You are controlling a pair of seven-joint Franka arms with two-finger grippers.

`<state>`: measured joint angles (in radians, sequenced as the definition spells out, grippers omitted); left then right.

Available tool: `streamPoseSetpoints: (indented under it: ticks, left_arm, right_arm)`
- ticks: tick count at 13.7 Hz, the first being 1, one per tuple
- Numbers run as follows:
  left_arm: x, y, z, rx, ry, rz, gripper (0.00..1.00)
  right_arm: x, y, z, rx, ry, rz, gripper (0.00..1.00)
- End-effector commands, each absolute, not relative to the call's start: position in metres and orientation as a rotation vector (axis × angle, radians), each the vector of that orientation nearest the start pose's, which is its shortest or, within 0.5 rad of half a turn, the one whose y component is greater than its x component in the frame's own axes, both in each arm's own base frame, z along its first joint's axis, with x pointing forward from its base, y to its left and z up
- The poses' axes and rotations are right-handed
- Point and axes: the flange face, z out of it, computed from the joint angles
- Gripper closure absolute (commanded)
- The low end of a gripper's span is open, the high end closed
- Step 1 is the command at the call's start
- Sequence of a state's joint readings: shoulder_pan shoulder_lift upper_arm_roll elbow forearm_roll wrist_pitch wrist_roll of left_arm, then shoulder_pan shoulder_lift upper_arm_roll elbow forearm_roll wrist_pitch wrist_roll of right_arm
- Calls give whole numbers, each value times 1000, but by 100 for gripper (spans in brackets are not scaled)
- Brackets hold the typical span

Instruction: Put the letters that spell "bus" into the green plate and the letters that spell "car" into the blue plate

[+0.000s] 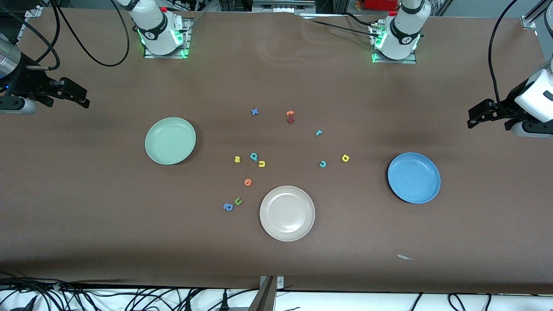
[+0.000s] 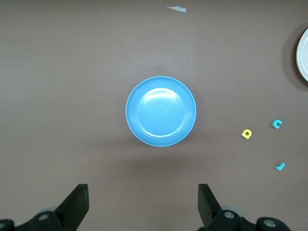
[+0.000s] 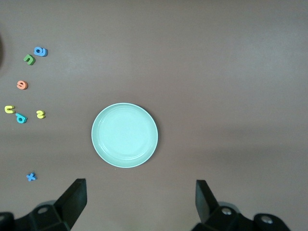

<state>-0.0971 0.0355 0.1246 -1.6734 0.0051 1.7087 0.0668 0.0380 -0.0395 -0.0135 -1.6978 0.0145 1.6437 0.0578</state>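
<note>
The green plate point(image 1: 170, 141) point(image 3: 124, 135) lies toward the right arm's end of the table and holds nothing. The blue plate point(image 1: 414, 177) point(image 2: 161, 118) lies toward the left arm's end, also bare. Between them sit the yellow "s" point(image 1: 236, 159) point(image 3: 41, 114), teal "b" point(image 1: 253, 156) point(image 3: 20, 118) and yellow "u" point(image 1: 261, 163) point(image 3: 9, 109). Closer to the blue plate are the teal "c" point(image 1: 322, 163) point(image 2: 276, 124), yellow "a" point(image 1: 345, 158) point(image 2: 246, 134) and teal "r" point(image 1: 319, 133) point(image 2: 280, 166). My right gripper point(image 1: 80, 96) point(image 3: 140, 199) hangs open over bare table beside the green plate. My left gripper point(image 1: 473, 116) point(image 2: 143, 202) hangs open beside the blue plate.
A cream-white plate point(image 1: 287, 213) lies nearest the front camera. Other letters: orange point(image 1: 248, 182), green "u" point(image 1: 238, 201), blue "a" point(image 1: 228, 207), blue "x" point(image 1: 254, 112), and an orange point(image 1: 290, 113) and a dark red one point(image 1: 290, 120) touching. A white scrap point(image 1: 404, 257) lies near the front edge.
</note>
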Motion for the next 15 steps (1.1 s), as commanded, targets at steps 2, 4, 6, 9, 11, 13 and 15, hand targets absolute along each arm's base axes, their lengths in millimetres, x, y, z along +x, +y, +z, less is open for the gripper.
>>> streamPoseSetpoints:
  ticks: [2,4,6,9,11,13,15]
  left_arm:
    - [571,17,569,-3099,101,-2,0]
    - [571,17,570,-3099,101,-4,0]
    - [571,17,568,-3099,101,-2,0]
    - [571,16,568,-3099,101,-2,0]
    - [570,16,565,-3099,102,-4,0]
    - [571,16,565,-3099,102,-6,0]
    - [571,16,565,-3099,102,-9,0]
  right_arm:
    - [546,12,596,-3143,60,7,0]
    - [546,12,596,-3143,60,7,0]
    - [546,12,596,-3142,62,7,0]
    - [546,12,595,-3141,65,7,0]
    - [546,12,596,-3142,62,5,0]
    - [546,12,595,-3141,65,7,0]
    - [546,12,595,-3141,65,10,0]
